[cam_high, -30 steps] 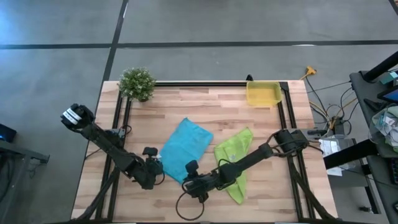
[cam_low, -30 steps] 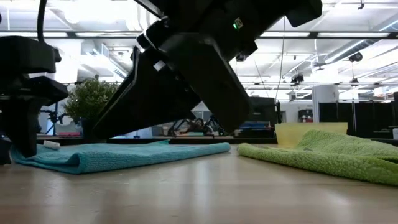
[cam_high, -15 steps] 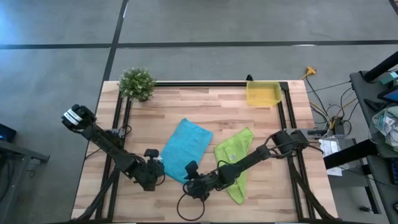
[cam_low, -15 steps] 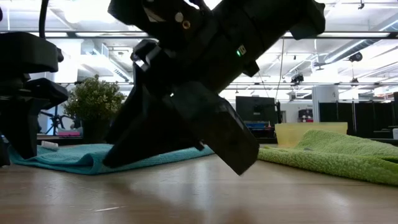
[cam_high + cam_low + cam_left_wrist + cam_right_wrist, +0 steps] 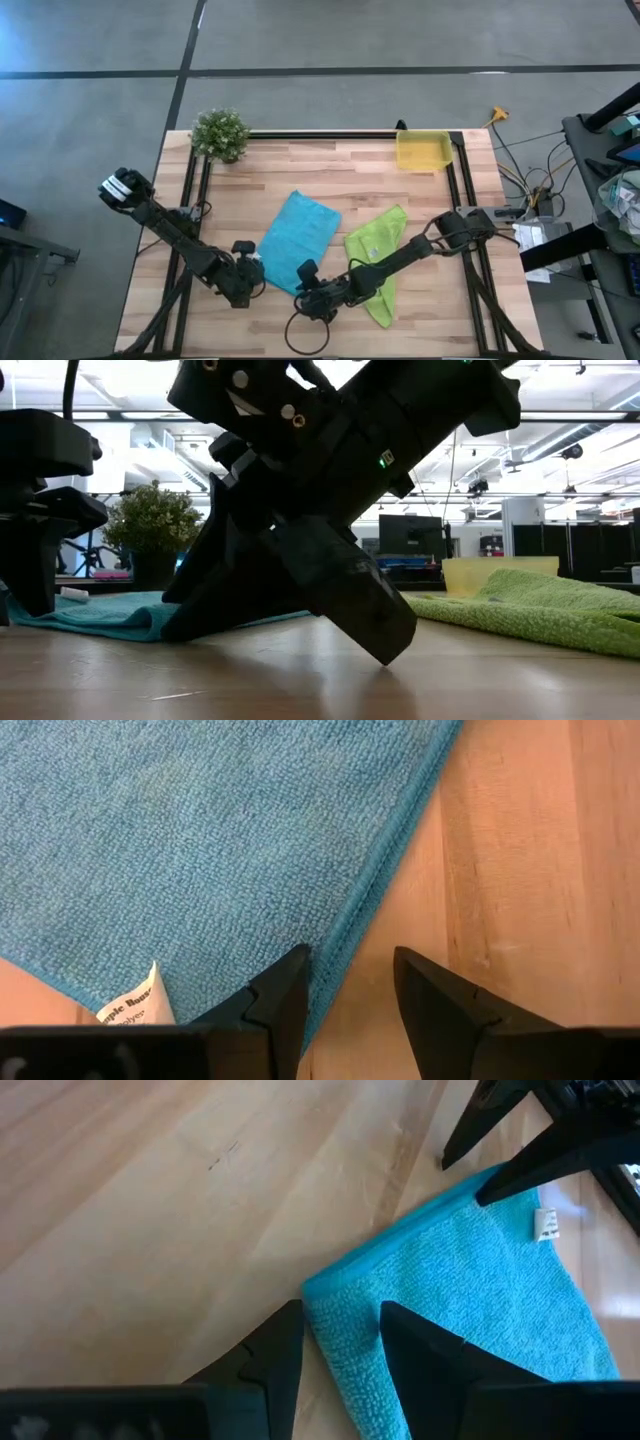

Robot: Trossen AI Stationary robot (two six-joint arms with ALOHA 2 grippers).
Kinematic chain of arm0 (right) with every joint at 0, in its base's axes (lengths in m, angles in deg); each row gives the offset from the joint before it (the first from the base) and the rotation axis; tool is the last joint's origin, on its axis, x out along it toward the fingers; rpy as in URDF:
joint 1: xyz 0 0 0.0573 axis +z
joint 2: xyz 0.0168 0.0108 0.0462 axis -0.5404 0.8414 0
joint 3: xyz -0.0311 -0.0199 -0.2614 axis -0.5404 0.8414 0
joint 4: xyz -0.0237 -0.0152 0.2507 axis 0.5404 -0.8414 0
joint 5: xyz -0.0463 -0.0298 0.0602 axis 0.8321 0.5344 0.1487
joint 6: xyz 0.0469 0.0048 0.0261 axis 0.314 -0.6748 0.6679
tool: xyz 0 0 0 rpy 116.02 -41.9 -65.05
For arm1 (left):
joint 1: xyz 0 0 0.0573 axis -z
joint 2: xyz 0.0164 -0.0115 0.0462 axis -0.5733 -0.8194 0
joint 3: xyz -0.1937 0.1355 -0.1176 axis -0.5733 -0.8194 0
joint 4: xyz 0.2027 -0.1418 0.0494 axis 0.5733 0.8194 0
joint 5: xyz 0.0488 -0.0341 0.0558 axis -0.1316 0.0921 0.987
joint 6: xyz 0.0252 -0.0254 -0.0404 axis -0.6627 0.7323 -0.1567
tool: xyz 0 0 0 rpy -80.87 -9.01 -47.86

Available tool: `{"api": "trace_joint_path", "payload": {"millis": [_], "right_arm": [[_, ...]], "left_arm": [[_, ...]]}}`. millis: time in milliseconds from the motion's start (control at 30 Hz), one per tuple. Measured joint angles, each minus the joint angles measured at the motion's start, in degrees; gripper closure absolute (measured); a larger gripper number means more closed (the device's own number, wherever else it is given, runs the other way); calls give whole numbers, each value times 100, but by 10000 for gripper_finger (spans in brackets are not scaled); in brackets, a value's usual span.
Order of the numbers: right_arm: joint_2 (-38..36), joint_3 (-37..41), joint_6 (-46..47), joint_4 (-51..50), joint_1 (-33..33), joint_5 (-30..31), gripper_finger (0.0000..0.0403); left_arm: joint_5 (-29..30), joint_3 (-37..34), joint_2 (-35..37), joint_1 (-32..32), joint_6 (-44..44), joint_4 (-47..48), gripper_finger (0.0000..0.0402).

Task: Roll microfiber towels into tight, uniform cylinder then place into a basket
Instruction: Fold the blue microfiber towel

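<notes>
Both grippers, left (image 5: 345, 985) and right (image 5: 340, 1342), jaws apart at the turquoise towel (image 5: 297, 238)'s near edge; they could pinch only the hem and slip.

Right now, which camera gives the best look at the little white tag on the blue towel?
The left wrist view: the white tag sits close by the left gripper, its print partly showing, on the blue towel. The right wrist view shows it small and farther off; the low view shows a sliver; the high view doesn't resolve it.

arms: both matte black, chunky jointed links | left arm (image 5: 170, 225): white-marked end by its base | right arm (image 5: 330, 470): silver screws, tiny green LED | fingers (image 5: 275, 1005): dark, wedge-shaped | cable (image 5: 300, 335): black loop
</notes>
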Motion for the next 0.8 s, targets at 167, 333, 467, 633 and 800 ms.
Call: {"api": "trace_joint_path", "payload": {"millis": [167,333,467,633,800], "right_arm": [[11,0,82,64,-3,-122,275],[11,0,558,16,-46,-414,310],[15,2,656,1,-52,-495,358],[20,7,720,23,-50,-511,392],[13,11,960,42,-27,-494,394]], "left_arm": [[-4,-2,0,0,0,0,270],[-22,-2,0,0,0,0,270],[-24,-4,0,0,0,0,270],[-156,-4,2,0,4,-31,270],[-390,17,41,47,-18,-23,270]]}}
